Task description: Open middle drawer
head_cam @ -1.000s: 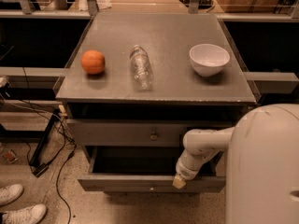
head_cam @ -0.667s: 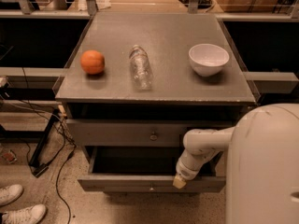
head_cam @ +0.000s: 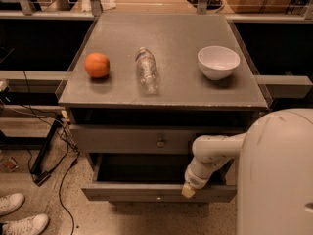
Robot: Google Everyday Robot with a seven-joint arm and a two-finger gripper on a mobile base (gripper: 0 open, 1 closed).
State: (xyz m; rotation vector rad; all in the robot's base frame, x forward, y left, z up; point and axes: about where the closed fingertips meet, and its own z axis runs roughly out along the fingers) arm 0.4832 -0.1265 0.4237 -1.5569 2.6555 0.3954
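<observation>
Speckled floor runs under a grey cabinet [head_cam: 171, 38], and that cabinet is your landmark throughout.

On the cabinet's top, toward its left edge, you have an orange [head_cam: 97, 64]. Near the middle of the top a clear plastic bottle [head_cam: 147, 69] lies on its side, its cap end toward the cabinet's back. Toward the right edge stands a white bowl [head_cam: 218, 61], upright, showing you only its own pale inside.

Just below the cabinet's top sits the taller drawer [head_cam: 122, 140], its front nearly flush with the cabinet. Beneath it, the middle drawer [head_cam: 137, 192] is pulled well out of the cabinet's front toward you. Its long axis runs left to right across the cabinet, and its flat front with the small knob [head_cam: 157, 197] faces outward. Its tray shows only a dark floor.

The gripper [head_cam: 188, 191] hangs at the drawer's front rim, right of the knob, on a white arm [head_cam: 210, 153] reaching in from the cabinet's right. Whether it holds the rim you cannot tell.

Left of the cabinet, cables [head_cam: 54, 146] trail on the floor near white shoes [head_cam: 19, 214].
</observation>
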